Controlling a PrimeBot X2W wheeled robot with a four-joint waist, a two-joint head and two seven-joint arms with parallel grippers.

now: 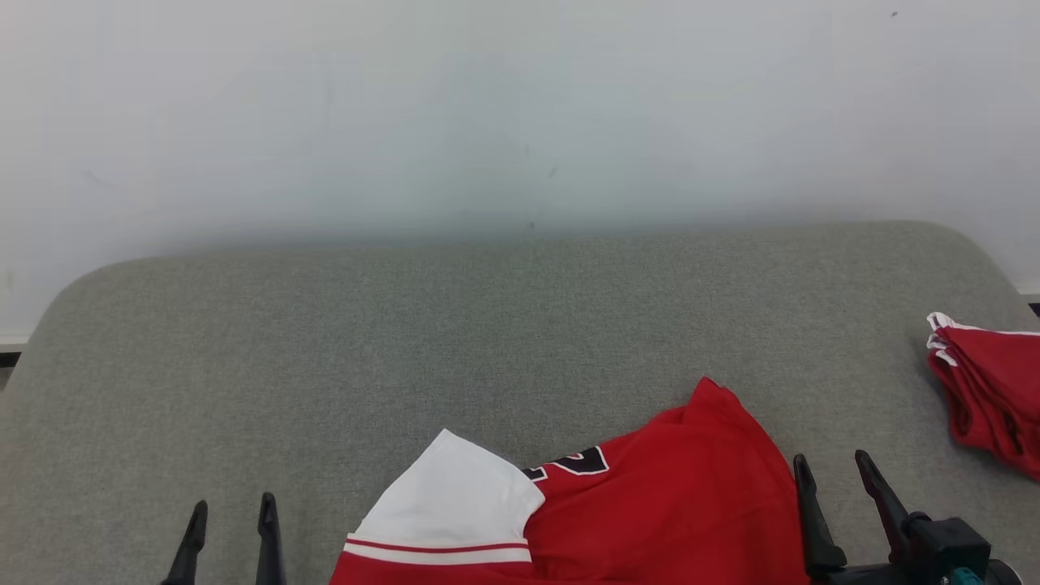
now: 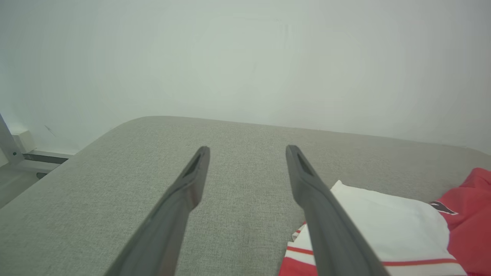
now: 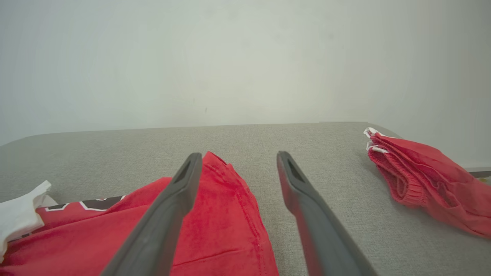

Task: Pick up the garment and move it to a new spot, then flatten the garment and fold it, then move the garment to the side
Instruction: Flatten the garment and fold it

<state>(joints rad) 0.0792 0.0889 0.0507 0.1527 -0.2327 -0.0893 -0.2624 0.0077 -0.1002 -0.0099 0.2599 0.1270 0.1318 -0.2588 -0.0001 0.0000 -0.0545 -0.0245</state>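
**Fig. Both pincers empty beside the shirt.** Left pincer (image 1: 232,513) spread wide, holding nothing, its fingers over bare table just left of the white sleeve (image 1: 452,497); in the left wrist view the sleeve lies under and beside the inner finger, though contact cannot be judged. Right pincer (image 1: 830,465) likewise wide and empty, at the shirt's right edge; in the right wrist view one finger stands over red cloth and the other over bare table.

The shirt (image 1: 674,496), red with a dark printed number, lies bunched at the near edge of the grey table (image 1: 406,325), between the two pincers, one corner peaked away from the robot. A second red garment (image 1: 993,390) lies folded at the far right, well apart; a pale wall (image 1: 520,106) stands behind.

Judged step: the shirt is set down but not yet spread, so flattening is in hand. The next move calls for each pincer to close on its nearer edge, sleeve on the left and red side on the right, then draw the cloth apart and away from the robot, onto the open table.
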